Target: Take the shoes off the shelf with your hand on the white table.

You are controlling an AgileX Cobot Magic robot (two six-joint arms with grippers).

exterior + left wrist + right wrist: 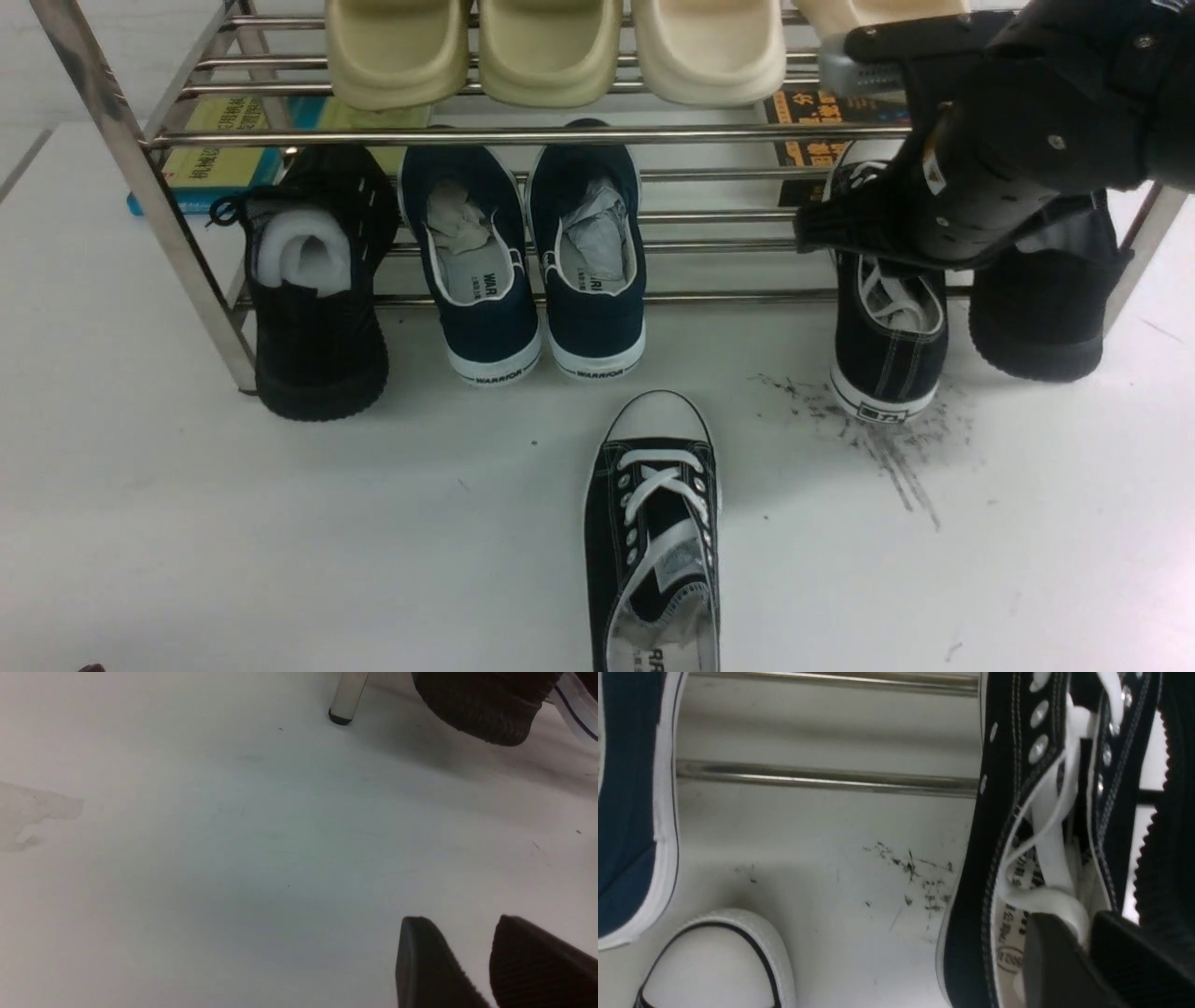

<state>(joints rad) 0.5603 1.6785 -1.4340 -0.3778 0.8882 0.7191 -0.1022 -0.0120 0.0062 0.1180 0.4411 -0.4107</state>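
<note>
One black canvas sneaker (653,532) with white laces lies on the white table (280,523) in front of the chrome shelf (523,136), toe cap toward the shelf. Its mate (887,345) leans on the lower tier at the right, with its heel on the table's scuff marks. My right gripper (826,233) reaches down over this sneaker. In the right wrist view the gripper (1069,919) has one finger (1055,966) inside the sneaker (999,835), its jaws closed on the side wall. My left gripper (460,921) hangs slightly open and empty over bare table.
The lower tier also holds a navy WARRIOR pair (532,271) and all-black knit shoes at the left (313,299) and the far right (1046,308). Beige slippers (551,47) sit on the top tier. Books (224,149) lie behind. A shelf leg (345,700) stands ahead of the left gripper.
</note>
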